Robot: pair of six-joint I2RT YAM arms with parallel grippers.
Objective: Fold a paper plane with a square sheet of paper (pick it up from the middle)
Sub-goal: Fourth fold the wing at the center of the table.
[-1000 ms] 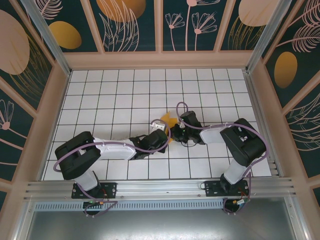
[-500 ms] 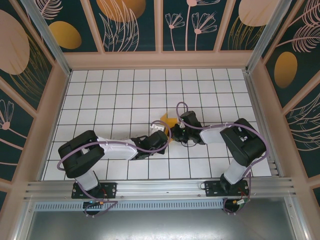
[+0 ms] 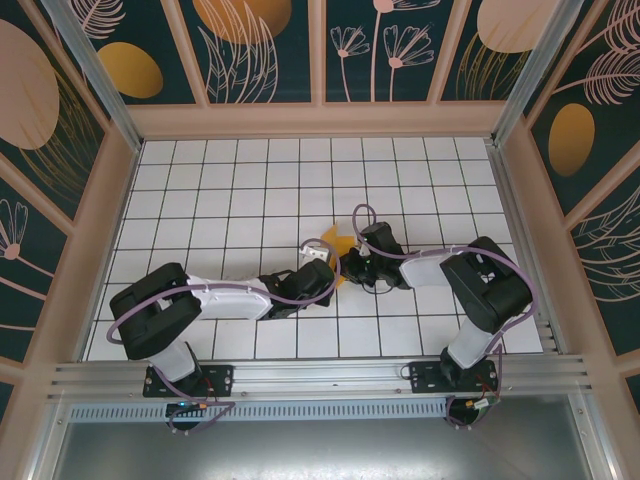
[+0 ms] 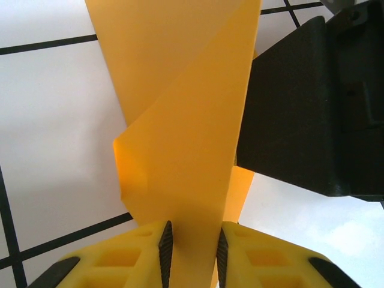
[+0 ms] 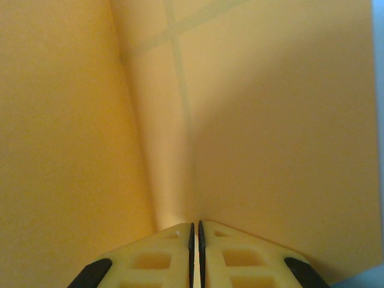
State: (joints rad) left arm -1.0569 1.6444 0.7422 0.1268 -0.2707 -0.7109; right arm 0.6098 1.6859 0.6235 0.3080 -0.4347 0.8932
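Tiled table [image 3: 220, 200]: white with a black grid; offers the flat bed needed for pressing a crease.
Left arm [image 3: 230, 297] and right arm [image 3: 450, 270]: reach inward and meet near the table's middle, wrists close together.
Sheet of paper [image 4: 180, 120]: orange-yellow, partly folded, pinched between the two wrists near the table's middle. Appears raised off the tiles, with one slanted flap lapping over another. Thin enough to let grid lines show through in the right wrist view.
Left gripper [image 4: 191, 240]: clenched on the sheet's near end, with the paper layers sandwiched between the yellow fingers.
Right gripper [image 5: 195, 228]: pinched tight on the paper at a fold line, jaws all but meeting.
Step in hand (judged): aligning a fold while holding the sheet from both sides.
Good practice (judged): move both wrists as one, without pulling apart. Match the flap edges before flattening. Lower onto the tiles and press along the crease. Free one grip only while the other pins the sheet.
Hazard (judged): tearing, or a skewed crease, under uneven pull.
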